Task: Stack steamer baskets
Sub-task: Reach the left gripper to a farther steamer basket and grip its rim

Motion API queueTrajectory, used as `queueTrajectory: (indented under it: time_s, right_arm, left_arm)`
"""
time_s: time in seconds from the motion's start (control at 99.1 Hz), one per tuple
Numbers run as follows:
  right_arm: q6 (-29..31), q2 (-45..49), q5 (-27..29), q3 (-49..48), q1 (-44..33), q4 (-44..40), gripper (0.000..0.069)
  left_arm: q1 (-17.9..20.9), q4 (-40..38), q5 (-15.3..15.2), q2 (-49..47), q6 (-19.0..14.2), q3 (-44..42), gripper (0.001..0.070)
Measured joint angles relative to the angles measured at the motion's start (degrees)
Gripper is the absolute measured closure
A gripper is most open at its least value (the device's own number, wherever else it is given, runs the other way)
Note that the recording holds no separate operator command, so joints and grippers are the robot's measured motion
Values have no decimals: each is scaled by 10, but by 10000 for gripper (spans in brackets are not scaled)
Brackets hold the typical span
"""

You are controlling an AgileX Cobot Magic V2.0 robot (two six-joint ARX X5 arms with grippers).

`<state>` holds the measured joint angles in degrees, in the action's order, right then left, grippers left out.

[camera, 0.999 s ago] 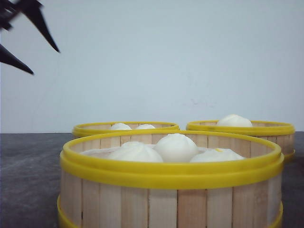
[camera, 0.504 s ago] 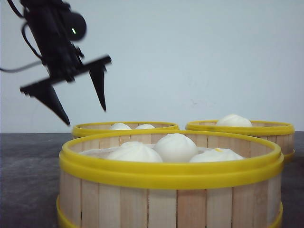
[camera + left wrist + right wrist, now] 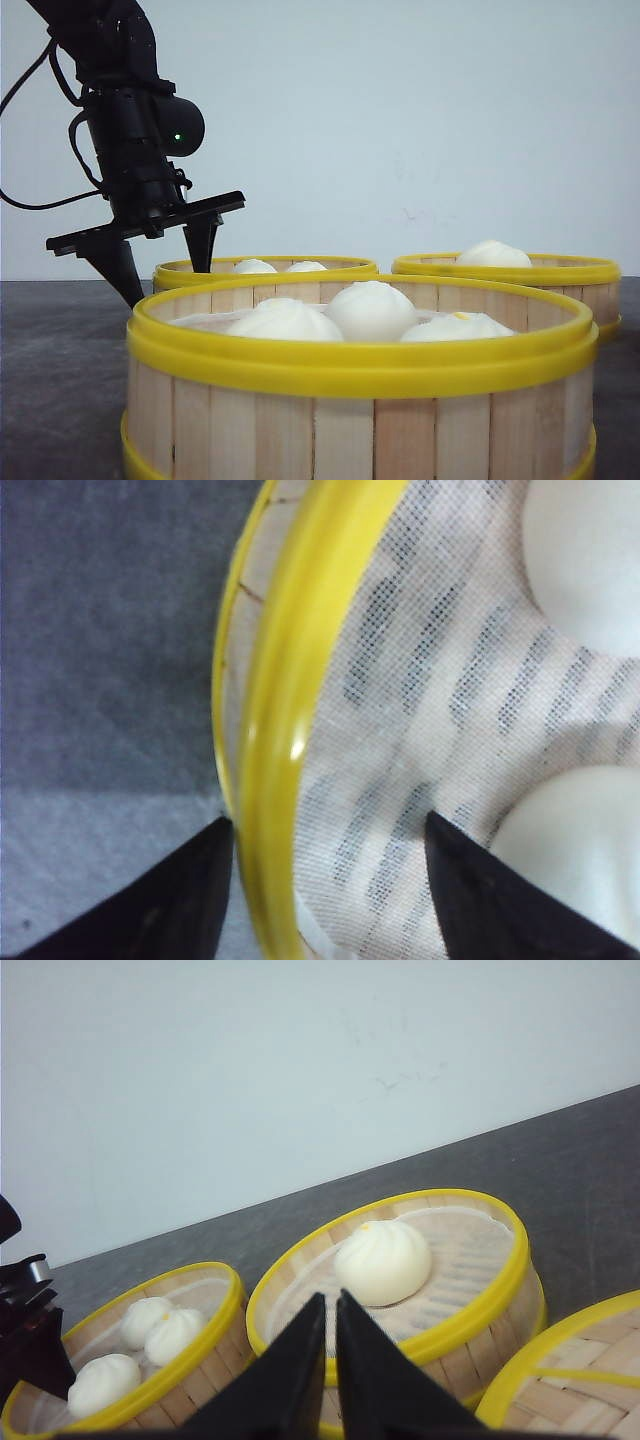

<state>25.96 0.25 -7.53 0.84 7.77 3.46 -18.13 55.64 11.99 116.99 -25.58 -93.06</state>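
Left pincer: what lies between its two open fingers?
The yellow rim of the far-left steamer basket, seen in the left wrist view of the left pincer.

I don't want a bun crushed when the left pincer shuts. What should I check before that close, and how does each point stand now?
1. Left pincer open: ok.
2. Fingers straddle the rim of the back-left basket, one outside, one inside: ok in the left wrist view.
3. Inner finger clear of the nearest bun: cannot tell, they look very close.
4. Cloth liner out of the grip: not ok, it lies under the inner finger.
5. Right pincer away from that basket: ok, shut and held above the back-right basket.
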Motion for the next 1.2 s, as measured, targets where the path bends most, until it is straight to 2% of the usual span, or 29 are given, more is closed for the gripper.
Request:
queueTrajectory:
  time_s: [0.121, 0.192, 0.434, 0.565, 0.696, 0.989, 1.12, 1.2]
  right_arm:
    - [0, 0, 0, 0, 0, -9, 676]
    - [0, 0, 0, 0, 0, -13, 676]
    - [0, 0, 0, 0, 0, -14, 676]
    - [0, 0, 0, 0, 0, -16, 676]
    - [-3, 0, 0, 0, 0, -26, 676]
    - [-6, 0, 0, 0, 0, -31, 676]
    - [-6, 0, 0, 0, 0, -31, 676]
    - [-6, 0, 0, 0, 0, -31, 676]
  left_arm:
    - [1, 2, -5, -3, 17, -2, 570]
    - [2, -2, -4, -3, 25, -2, 607]
    - [2, -4, -1, -3, 27, -2, 619]
    - [3, -8, 10, -3, 25, -8, 658]
    - [3, -10, 21, 8, 35, -51, 674]
    - [6, 87, 34, 8, 80, -231, 682]
    - [10, 176, 31, 8, 111, -296, 682]
    - [11, 241, 12, 8, 142, -318, 682]
